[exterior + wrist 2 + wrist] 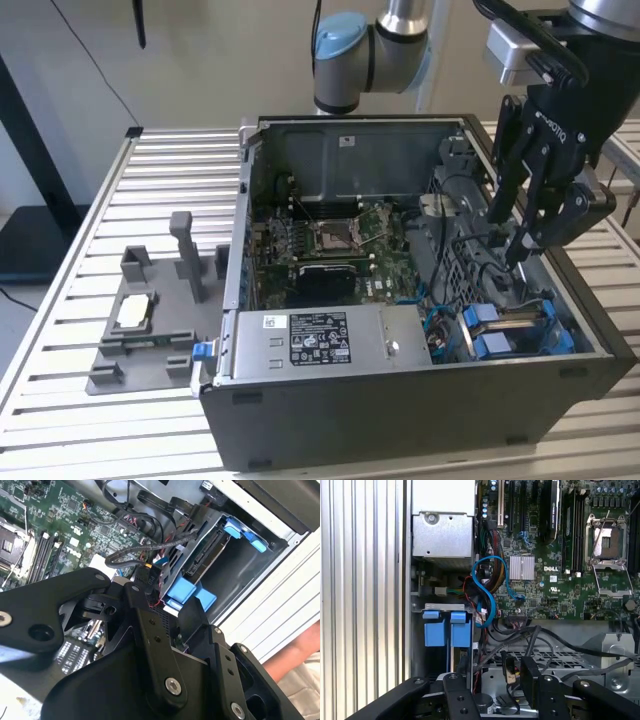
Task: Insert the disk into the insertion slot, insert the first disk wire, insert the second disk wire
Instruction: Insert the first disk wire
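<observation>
Case [400, 420] lies open on the slatted table [170, 160]. The board [330, 245] is at its middle and the silver box [320, 345] is along the near wall.

Disk [202, 555]: seated in the slot [245, 572], at the case corner toward the exterior view's right. It is held between blue carrier tabs [182, 591]. The disk's port edge is exposed and faces the loose cables.

Gripper [518, 242]: hangs inside the case over the perforated cage [555, 655], just beside the slot on the board side. The jaws stand apart, and in the second wrist view the cage and a blue tab show through the gap.

Connector [509, 669]: black with a yellow mark, standing upright between the fingers [530, 672]. It is close against one finger and clear of the other. I cannot tell whether it touches the near finger, and I see no two-sided pinch. Its dark cable [535, 635] arcs from it over the cage. In the second wrist view the same connector sits at a finger's end, near the disk's port edge but apart from it.

Blue cable [487, 600]: loops between the silver box and the slot, ending on the board.

Grey fixture [150, 330]: on the table toward the exterior view's left, close beside the case, with a chip [135, 312] resting on it.

A person's arm [295, 652] is outside the case, in the second wrist view.
</observation>
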`<move>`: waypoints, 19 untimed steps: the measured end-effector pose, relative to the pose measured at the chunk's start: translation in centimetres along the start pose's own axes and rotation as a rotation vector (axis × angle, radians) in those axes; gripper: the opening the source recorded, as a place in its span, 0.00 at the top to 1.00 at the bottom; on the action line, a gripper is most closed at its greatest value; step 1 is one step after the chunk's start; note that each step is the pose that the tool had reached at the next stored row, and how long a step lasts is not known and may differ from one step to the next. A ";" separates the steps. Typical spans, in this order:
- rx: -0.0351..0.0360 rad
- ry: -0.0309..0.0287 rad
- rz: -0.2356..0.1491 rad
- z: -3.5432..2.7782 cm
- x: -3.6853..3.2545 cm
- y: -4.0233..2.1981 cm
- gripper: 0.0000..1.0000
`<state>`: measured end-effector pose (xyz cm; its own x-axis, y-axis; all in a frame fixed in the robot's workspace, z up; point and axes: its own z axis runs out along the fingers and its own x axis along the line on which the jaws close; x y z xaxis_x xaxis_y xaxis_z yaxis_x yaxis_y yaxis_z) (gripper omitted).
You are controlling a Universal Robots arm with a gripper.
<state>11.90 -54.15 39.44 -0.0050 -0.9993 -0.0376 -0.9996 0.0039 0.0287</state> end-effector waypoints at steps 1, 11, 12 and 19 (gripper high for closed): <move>0.0000 -0.0001 0.000 0.00 -0.01 -0.01 0.47; -0.0001 -0.0186 -0.001 0.31 -0.09 -0.25 0.47; -0.0003 -0.0196 -0.001 0.43 -0.09 -0.30 0.47; -0.0059 -0.0202 0.000 0.74 -0.53 -0.35 0.47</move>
<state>12.23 -53.60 38.71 -0.0052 -0.9983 -0.0578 -0.9994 0.0033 0.0345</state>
